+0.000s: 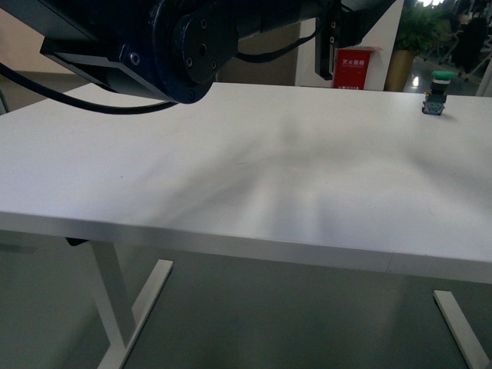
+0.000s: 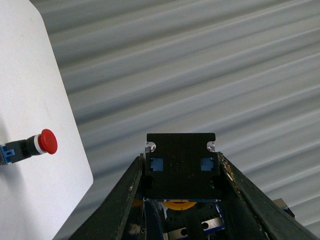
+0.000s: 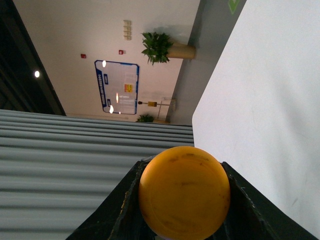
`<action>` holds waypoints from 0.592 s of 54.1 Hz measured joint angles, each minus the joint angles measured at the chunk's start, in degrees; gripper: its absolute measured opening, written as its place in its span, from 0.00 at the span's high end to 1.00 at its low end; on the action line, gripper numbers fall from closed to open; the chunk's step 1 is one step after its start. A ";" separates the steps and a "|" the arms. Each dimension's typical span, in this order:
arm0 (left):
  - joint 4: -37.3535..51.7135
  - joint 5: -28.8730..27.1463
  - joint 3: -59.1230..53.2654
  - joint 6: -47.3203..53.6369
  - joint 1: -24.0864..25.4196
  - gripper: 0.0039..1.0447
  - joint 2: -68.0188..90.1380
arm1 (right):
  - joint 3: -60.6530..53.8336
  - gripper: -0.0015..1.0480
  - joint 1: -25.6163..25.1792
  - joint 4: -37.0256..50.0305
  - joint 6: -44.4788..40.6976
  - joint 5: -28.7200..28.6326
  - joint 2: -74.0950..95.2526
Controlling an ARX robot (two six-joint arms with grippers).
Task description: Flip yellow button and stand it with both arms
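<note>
Between the right fingers (image 3: 117,215): you have the yellow button (image 3: 184,192), with its round cap facing the wrist camera and filling the gap.
Right fingers' state: pinching the cap, one finger pressed against each side of it.
Yellow button's place: held in the air, apart from the white worktop (image 3: 270,100) that shows beside it.
Left fingers (image 2: 125,200): closed against the two sides of a black block (image 2: 180,172) with two blue squares, held past the worktop's edge.
Behind that block: a sliver of yellow-orange; you cannot tell whether it belongs to the same button.
Red button (image 2: 30,146): standing upright on the worktop near a rounded corner, well apart from your left fingers.
Green button (image 1: 439,92): standing upright near the worktop's far right edge.
Arm joint (image 1: 184,46): black and bolted, filling the front view's upper left, above the worktop.
</note>
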 joint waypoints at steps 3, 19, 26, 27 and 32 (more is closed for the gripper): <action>0.04 -0.04 0.00 0.00 0.00 0.66 -0.02 | 0.00 0.64 0.07 0.04 0.02 0.20 0.04; -0.39 -0.37 -0.55 0.85 -0.13 0.66 -0.33 | -0.70 0.65 0.13 1.11 0.07 0.66 0.13; -0.83 -0.85 -1.55 1.95 -0.04 0.59 -1.05 | -1.11 0.65 0.13 1.38 0.09 0.83 0.15; -0.83 -0.83 -1.70 2.05 0.04 0.57 -1.14 | -1.20 0.65 0.11 1.42 0.07 0.98 0.13; -1.18 -0.68 -3.87 3.48 0.96 0.40 -2.51 | -1.27 0.65 -0.42 2.03 0.02 1.55 0.07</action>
